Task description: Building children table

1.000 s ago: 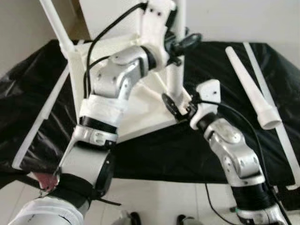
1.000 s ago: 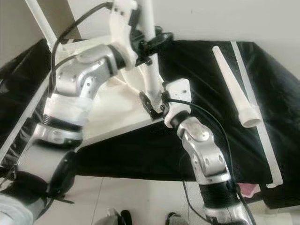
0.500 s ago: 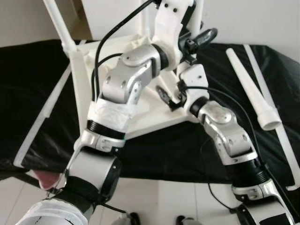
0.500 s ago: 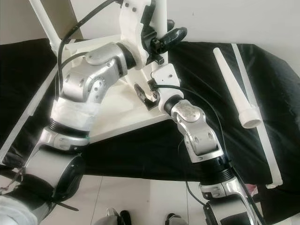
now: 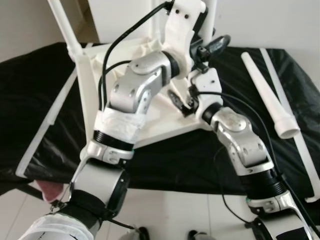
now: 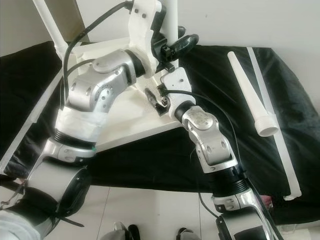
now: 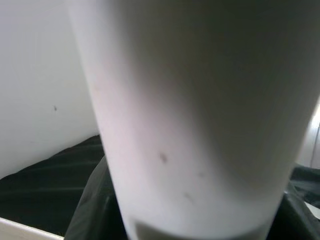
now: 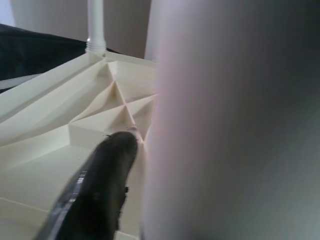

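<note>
So the white tabletop (image 5: 150,120) is lying upside down on a black sheet (image 5: 30,90), with one leg (image 6: 171,20) standing up at its near corner. The left gripper (image 6: 172,47) is clamped round that leg higher up, and the right gripper (image 5: 181,102) is open beside it just below, right at the base. A loose leg (image 5: 270,100) lies well off to the right gripper's right.

You are looking at two silver arms with rounded, segmented joints and black bands. The left arm (image 5: 132,95) is wearing a white wrap, with a black cable looping over it. The right arm (image 5: 240,145) is carrying a white wrist housing and a thin black cable.
</note>
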Tool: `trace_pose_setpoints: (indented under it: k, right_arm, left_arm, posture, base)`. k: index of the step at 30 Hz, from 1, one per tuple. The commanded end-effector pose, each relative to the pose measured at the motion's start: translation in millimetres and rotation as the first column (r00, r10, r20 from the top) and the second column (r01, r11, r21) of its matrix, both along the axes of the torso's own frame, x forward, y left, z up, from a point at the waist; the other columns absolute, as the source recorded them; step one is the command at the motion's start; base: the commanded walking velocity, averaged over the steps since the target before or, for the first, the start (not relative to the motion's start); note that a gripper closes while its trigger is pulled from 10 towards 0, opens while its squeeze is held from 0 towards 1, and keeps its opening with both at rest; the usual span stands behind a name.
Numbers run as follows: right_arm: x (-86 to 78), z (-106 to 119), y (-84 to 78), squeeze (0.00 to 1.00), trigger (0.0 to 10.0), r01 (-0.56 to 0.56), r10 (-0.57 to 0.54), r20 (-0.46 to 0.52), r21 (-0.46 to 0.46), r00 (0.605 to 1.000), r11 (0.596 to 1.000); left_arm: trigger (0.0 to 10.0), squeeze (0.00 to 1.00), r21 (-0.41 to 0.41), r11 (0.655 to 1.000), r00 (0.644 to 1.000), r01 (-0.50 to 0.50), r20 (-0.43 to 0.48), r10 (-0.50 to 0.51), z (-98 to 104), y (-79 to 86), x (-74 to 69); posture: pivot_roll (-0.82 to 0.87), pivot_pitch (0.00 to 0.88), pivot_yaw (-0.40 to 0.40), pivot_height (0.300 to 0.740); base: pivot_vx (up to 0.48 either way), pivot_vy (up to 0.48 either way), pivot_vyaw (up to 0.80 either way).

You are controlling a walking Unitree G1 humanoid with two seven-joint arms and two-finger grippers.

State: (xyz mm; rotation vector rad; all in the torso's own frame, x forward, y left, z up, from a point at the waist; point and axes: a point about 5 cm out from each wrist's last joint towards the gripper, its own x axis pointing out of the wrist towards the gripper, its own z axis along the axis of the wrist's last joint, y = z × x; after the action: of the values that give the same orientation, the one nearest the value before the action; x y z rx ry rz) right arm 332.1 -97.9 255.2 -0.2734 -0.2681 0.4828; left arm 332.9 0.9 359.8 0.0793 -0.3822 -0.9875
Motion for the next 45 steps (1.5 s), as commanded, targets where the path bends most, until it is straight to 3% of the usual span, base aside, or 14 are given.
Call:
trace_pose_setpoints:
  k: [1,9,11,12,18,29,32,33,35,36,37,38,39,45]
  right_arm:
    - [-1.7,-3.9,0.4,0.00,0.0,0.006,-0.005,-0.024,0.021,1.000,1.000]
    - [-0.2,-9.0,-3.4,0.00,0.0,0.074,-0.068,-0.071,0.081,0.995,0.994]
    - [1.4,-11.2,-5.8,0.00,0.0,0.120,-0.111,-0.089,0.099,0.990,0.988]
    - [1.7,-11.7,-6.3,0.00,0.0,0.129,-0.120,-0.094,0.105,0.988,0.986]
    - [2.9,-14.6,-10.6,0.00,10.0,0.198,-0.178,-0.133,0.161,0.975,0.967]
    - [2.6,-15.9,-11.2,0.00,10.0,0.215,-0.191,-0.145,0.171,0.971,0.962]
    - [2.5,-15.8,-11.0,0.00,6.8,0.211,-0.188,-0.144,0.171,0.972,0.962]
    - [2.4,-15.7,-10.6,0.00,0.0,0.210,-0.186,-0.145,0.172,0.972,0.962]
    - [2.2,-15.7,-10.3,0.00,0.0,0.210,-0.186,-0.146,0.174,0.972,0.962]
    - [2.1,-15.9,-10.2,0.00,0.0,0.213,-0.188,-0.149,0.175,0.971,0.961]
    - [2.0,-16.3,-10.4,0.00,3.5,0.220,-0.194,-0.152,0.175,0.969,0.960]
    - [2.0,-16.3,-10.4,0.00,3.5,0.220,-0.194,-0.152,0.175,0.969,0.960]
    - [2.1,-16.7,-10.6,0.00,10.0,0.226,-0.200,-0.155,0.175,0.967,0.958]
    - [2.1,-17.6,-10.6,0.00,10.0,0.241,-0.213,-0.163,0.181,0.963,0.953]
  left_arm:
    - [10.0,0.00,0.005,1.000,1.000,0.007,0.021,-0.007,2.4,-4.0,-5.1]
    - [10.0,0.00,0.008,1.000,1.000,0.019,0.025,-0.019,3.6,-4.9,-6.7]
    - [10.0,0.38,0.000,1.000,0.999,0.028,0.017,-0.028,3.3,-5.0,-7.2]
    - [10.0,1.00,-0.009,0.999,0.999,0.034,0.010,-0.034,3.2,-5.0,-7.3]
    - [10.0,1.00,-0.029,0.996,0.996,0.087,0.009,-0.087,4.9,-6.0,-13.5]
    - [10.0,1.00,-0.016,0.996,0.996,0.085,0.017,-0.085,3.0,-6.7,-14.3]
    - [10.0,1.00,-0.013,0.996,0.996,0.083,0.017,-0.083,2.7,-6.5,-14.1]
    - [10.0,1.00,-0.009,0.997,0.997,0.075,0.018,-0.075,2.5,-6.3,-13.6]
    - [10.0,0.85,-0.006,0.998,0.997,0.070,0.017,-0.070,2.2,-6.1,-13.3]
    - [10.0,0.21,-0.003,0.998,0.998,0.067,0.017,-0.067,2.0,-6.1,-13.3]
    - [10.0,0.00,0.000,0.998,0.998,0.067,0.017,-0.067,1.8,-6.0,-13.5]
    - [10.0,0.00,0.000,0.998,0.998,0.067,0.017,-0.067,1.8,-6.0,-13.5]
    - [10.0,0.00,0.004,0.998,0.997,0.068,0.020,-0.068,1.6,-6.1,-13.8]
    - [10.0,0.00,0.009,0.996,0.996,0.084,0.016,-0.084,-0.7,-4.9,-13.3]
  posture:
    - [-0.12,0.106,0.040,0.740]
    - [-0.12,0.117,0.049,0.740]
    - [-0.12,0.123,0.051,0.740]
    - [-0.12,0.123,0.051,0.740]
    - [-0.12,0.127,0.054,0.740]
    - [-0.13,0.129,0.052,0.740]
    - [-0.12,0.129,0.052,0.740]
    - [-0.12,0.130,0.053,0.740]
    - [-0.12,0.130,0.054,0.740]
    - [-0.12,0.130,0.054,0.740]
    - [-0.12,0.129,0.053,0.740]
    - [-0.12,0.129,0.053,0.740]
    - [-0.12,0.127,0.053,0.740]
    - [-0.12,0.120,0.055,0.740]
  base:
    - [0.000,0.000,0.00]
    - [0.000,0.000,0.00]
    - [0.000,0.000,0.00]
    - [0.000,0.000,0.00]
    - [0.000,0.000,0.00]
    - [0.000,0.000,0.00]
    - [0.000,0.000,0.00]
    - [0.000,0.000,0.00]
    - [0.000,0.000,0.00]
    - [0.000,0.000,0.00]
    - [0.000,0.000,0.00]
    - [0.000,0.000,0.00]
    - [0.000,0.000,0.00]
    - [0.000,0.000,0.00]
